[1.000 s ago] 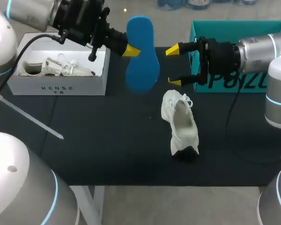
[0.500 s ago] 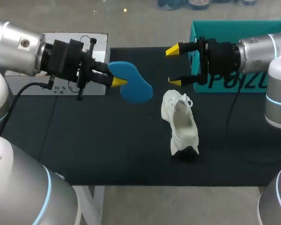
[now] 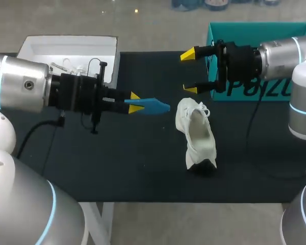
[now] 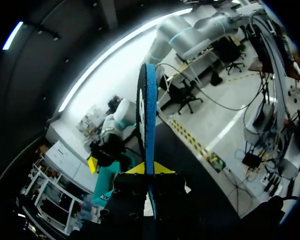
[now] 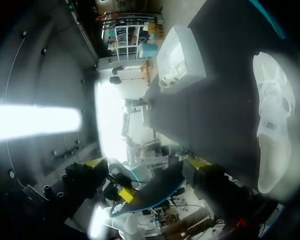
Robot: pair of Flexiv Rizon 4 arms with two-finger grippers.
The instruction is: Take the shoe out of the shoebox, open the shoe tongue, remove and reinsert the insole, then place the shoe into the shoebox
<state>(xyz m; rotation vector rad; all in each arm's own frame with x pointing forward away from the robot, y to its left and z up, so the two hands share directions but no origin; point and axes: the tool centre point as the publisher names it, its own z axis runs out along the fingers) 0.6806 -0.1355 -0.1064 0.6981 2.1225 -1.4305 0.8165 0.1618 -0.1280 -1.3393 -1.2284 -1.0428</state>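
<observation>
One blue insole [image 3: 154, 106] sits clamped in the left hand [image 3: 134, 105], beside the white shoe [image 3: 198, 133]. The right hand [image 3: 189, 71] hangs open nearby.

Two arms reach over the one dark table [image 3: 117, 163]: the left arm [image 3: 20, 92] from 9 o'clock and the right arm [image 3: 288, 53] from 3 o'clock. Each carries one gripper, the left gripper [image 3: 135, 102] and the right gripper [image 3: 188, 71], so there are two grippers and four yellow fingertips [image 3: 187, 53] in all. There are two boxes, one white box [image 3: 66, 46] at 10 o'clock and one teal box [image 3: 265, 91] at 2 o'clock. There are two white shoes: one shoe [image 3: 198, 133] on the table just off centre toward 4 o'clock, and a second shoe [image 3: 65, 67] inside the white box. There is one blue insole [image 3: 154, 106].
</observation>
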